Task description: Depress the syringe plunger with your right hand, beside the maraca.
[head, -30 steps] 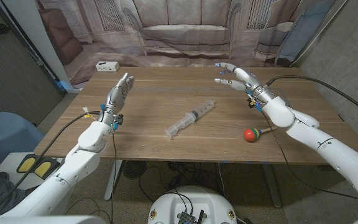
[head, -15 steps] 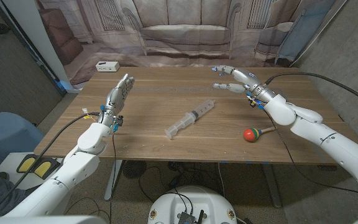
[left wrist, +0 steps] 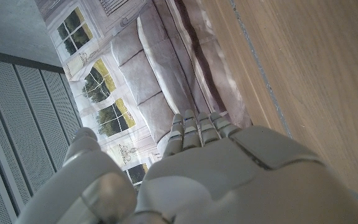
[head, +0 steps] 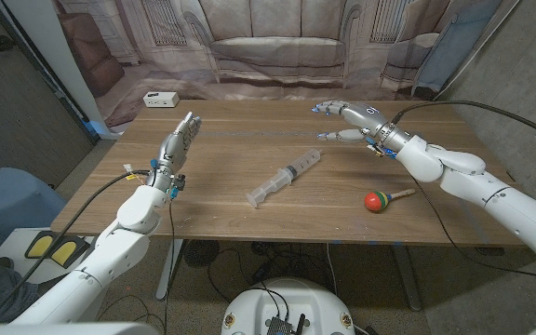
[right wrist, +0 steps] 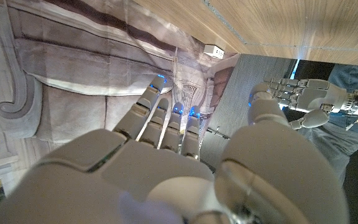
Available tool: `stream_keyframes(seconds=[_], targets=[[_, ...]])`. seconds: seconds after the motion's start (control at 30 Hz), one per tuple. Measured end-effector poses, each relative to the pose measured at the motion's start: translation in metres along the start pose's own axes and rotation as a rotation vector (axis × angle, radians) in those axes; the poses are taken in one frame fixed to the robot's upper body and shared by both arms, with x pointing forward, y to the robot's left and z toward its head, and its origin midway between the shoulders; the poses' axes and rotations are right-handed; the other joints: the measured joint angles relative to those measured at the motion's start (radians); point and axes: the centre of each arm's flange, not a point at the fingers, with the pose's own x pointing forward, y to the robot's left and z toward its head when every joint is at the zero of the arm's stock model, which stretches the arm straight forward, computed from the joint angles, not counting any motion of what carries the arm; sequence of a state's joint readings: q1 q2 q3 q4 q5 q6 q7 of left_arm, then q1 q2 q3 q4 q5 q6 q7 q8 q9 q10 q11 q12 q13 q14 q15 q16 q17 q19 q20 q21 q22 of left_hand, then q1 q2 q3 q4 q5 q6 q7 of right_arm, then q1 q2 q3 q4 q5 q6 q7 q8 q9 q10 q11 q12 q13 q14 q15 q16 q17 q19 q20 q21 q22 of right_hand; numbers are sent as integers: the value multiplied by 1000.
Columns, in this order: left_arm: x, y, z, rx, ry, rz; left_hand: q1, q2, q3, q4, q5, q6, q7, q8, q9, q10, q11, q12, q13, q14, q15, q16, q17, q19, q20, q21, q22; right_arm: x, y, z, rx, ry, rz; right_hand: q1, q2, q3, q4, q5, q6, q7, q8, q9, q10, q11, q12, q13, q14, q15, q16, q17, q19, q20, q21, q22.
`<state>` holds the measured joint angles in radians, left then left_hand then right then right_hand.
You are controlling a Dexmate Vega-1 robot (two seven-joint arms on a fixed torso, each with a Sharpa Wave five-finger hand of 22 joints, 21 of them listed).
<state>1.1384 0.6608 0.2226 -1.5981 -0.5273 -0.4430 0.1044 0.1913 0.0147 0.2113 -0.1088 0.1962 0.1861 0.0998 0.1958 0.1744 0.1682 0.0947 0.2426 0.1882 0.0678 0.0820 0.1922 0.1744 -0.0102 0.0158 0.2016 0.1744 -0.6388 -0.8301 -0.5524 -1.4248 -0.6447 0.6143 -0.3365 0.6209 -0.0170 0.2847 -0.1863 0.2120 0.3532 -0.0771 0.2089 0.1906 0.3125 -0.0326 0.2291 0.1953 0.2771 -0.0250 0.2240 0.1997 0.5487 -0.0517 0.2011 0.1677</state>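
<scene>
On the wooden table (head: 231, 140), both the right hand (head: 347, 121) beyond the syringe and the left hand (head: 177, 144) at the left side hover spread and empty, while the clear syringe (head: 284, 177), plunger apparently extended, lies diagonally mid-table, near the maraca (head: 384, 198), with a small white box (head: 160, 99) at the back edge.

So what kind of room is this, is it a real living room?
Probably not. It looks like a robot test room or lab. The sofa and windows are only printed on a hanging backdrop, grey wall panels stand beside it, and cables hang under the table that holds a syringe and maraca.
</scene>
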Motion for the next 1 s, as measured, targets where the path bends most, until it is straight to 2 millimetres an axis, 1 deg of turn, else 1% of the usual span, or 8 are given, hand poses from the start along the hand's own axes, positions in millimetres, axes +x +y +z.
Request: stream_keyframes(seconds=[0.03, 0.13, 0.37, 0.53, 0.57, 0.7, 0.93, 1.0], targets=[[0, 0, 0, -1, 0, 0, 0, 0, 0, 0, 0, 0, 0, 0, 0, 0, 0, 0, 0, 0, 0, 0, 0, 0, 0, 0, 0, 0, 1, 0, -17, -2, 9, 6, 7, 0, 0, 5, 0, 0, 0, 0, 0, 0, 0, 0, 0, 0, -5, 0, 0, 0, -2, 0], [0, -1, 0, -3, 0, 1, 0, 0, 0, 0, 0, 0, 0, 0, 0, 0, 0, -5, 0, 0, 0, 0, 0, -5, 5, 0, 0, 4, 0, 1, -54, -17, 29, 22, -9, 0, 0, 7, 0, 0, 0, 0, -7, -7, -5, 0, 0, 0, -6, 0, 0, 0, -5, 0], [0, 0, -1, -4, 2, 2, 0, 0, 0, 0, 0, 0, 1, 0, 0, 0, 0, -7, 0, 0, 0, 0, 0, -5, 5, 0, 0, 10, 0, 5, -113, -42, 64, 44, -21, 4, -4, 12, -5, -5, -6, 0, -11, -11, -5, 0, -8, -8, -18, 0, -4, 4, -6, 0], [0, -1, -1, -6, 2, 1, 0, 0, 0, 0, 0, 4, 3, 0, 0, 0, 0, -7, 0, 0, 0, 0, 0, -6, 10, 0, 0, 15, -3, 11, -121, -65, 65, 68, -31, 8, 0, 14, -14, 8, -6, 0, -4, -18, -5, -5, -17, -16, -18, 0, -10, -2, -10, 0], [-2, 1, -3, -5, 7, 4, 0, 0, 0, 0, 0, 7, 0, 0, 0, 0, 0, -7, 0, 0, 0, 0, 0, -6, 10, 0, 0, 14, 3, 7, -176, -53, 109, 69, -33, 8, 0, 14, -12, 10, -6, 0, -4, -18, -5, -5, -17, -16, -18, 0, -13, 2, -13, 0], [-2, 2, -4, -8, 9, 5, 0, 0, 0, 0, 0, 7, 0, 0, 0, 0, 0, -7, 0, 0, 0, 0, 0, -3, 13, 0, 0, 19, 4, 11, -216, -71, 138, 88, -52, 12, 4, 16, -27, 21, -15, 0, -12, -25, -14, -5, -34, -14, -25, 0, -32, 2, -17, 0], [-3, 3, -6, -14, 14, 6, 0, 0, 0, 0, 0, 7, 0, 0, 0, 0, 0, -7, 0, 0, 0, 0, 0, -2, 13, 0, 0, 26, 8, 16, -267, -88, 181, 95, -62, 10, 30, 29, -66, 13, -21, 0, -45, -26, -26, -5, -129, -13, -43, 7, -170, 7, -32, 0], [-4, 4, -7, -15, 15, 5, 0, 0, 0, 0, 0, 7, 0, 0, 0, 0, 0, -7, 0, 0, 0, 0, 0, -2, 13, 0, 0, 28, 9, 17, -285, -90, 192, 87, -71, 7, 37, 29, -70, 16, -21, 2, -54, -17, -26, -5, -160, -12, -47, 8, -208, 10, -32, 0]])
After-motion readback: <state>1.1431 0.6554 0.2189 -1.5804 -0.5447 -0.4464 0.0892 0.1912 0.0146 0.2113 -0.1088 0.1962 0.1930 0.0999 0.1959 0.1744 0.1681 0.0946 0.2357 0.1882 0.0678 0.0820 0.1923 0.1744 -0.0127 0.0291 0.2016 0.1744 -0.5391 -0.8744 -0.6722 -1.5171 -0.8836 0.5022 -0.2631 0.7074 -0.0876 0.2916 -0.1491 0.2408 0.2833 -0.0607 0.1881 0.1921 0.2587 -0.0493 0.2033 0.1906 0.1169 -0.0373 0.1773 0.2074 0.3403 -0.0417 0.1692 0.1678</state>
